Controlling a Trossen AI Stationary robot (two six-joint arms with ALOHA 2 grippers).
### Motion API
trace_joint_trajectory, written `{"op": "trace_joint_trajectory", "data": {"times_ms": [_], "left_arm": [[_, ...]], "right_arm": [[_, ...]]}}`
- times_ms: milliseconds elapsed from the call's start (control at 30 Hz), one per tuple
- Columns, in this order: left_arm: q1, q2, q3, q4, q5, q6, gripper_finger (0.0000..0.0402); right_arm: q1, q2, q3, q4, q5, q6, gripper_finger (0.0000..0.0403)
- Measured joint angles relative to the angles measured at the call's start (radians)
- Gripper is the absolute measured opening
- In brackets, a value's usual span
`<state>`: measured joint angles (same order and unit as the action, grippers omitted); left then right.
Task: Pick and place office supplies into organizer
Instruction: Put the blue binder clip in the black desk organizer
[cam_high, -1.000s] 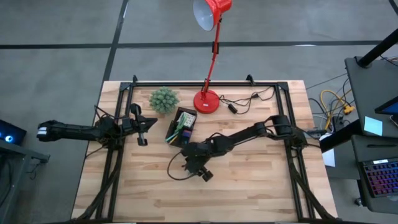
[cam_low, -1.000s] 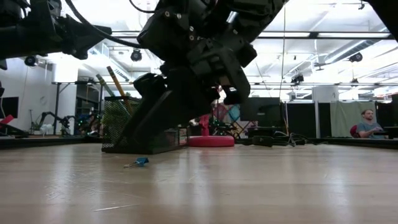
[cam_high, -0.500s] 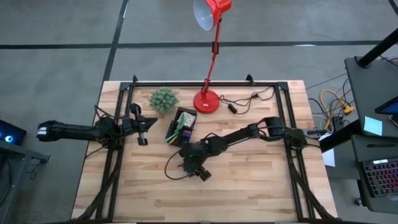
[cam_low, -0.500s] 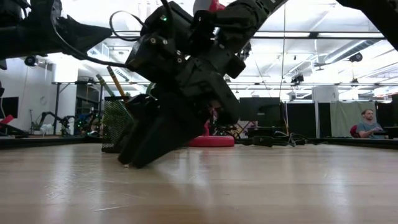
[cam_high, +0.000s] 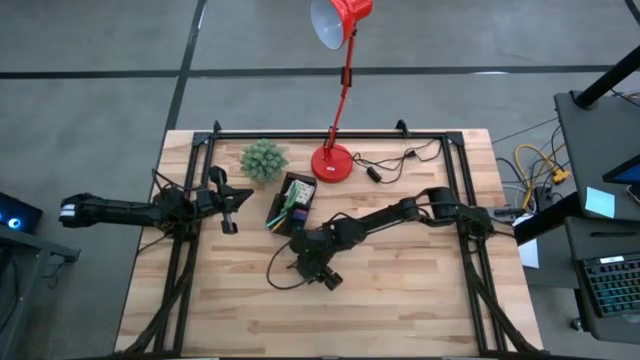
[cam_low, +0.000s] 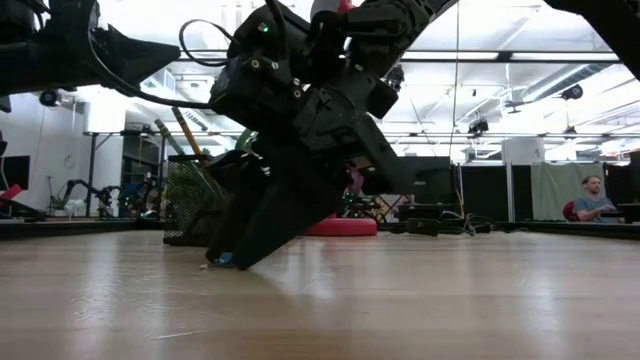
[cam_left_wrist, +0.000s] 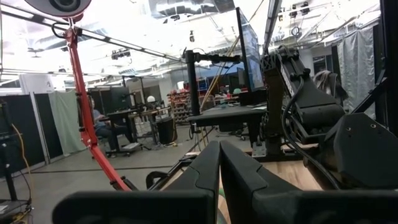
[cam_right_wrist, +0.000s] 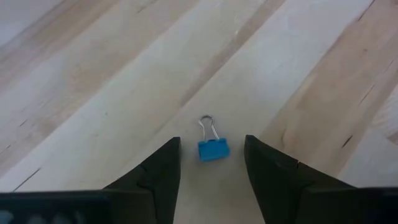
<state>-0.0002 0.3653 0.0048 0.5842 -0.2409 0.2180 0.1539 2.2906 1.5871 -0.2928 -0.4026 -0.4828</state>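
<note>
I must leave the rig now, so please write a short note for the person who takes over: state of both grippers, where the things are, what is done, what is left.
Right gripper: open, down at the table in front of the organizer, fingers on either side of a blue binder clip, not closed on it.
Left gripper: shut, empty, waiting at the left side of the table.
Done: some supplies already stand in the organizer.
Left: close on the clip, lift it, drop it into the organizer. No other loose supplies show on the table.
</note>
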Motion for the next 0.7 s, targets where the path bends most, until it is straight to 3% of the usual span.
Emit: {"op": "trace_joint_trajectory", "data": {"times_ms": [500,700], "left_arm": [[0.0,0.0,0.0,0.0,0.0,0.0,0.0],[0.0,0.0,0.0,0.0,0.0,0.0,0.0]], "right_arm": [[0.0,0.0,-0.002,-0.002,0.003,0.022,0.0061],[0.0,0.0,-0.002,-0.003,0.003,0.021,0.0048]]}}
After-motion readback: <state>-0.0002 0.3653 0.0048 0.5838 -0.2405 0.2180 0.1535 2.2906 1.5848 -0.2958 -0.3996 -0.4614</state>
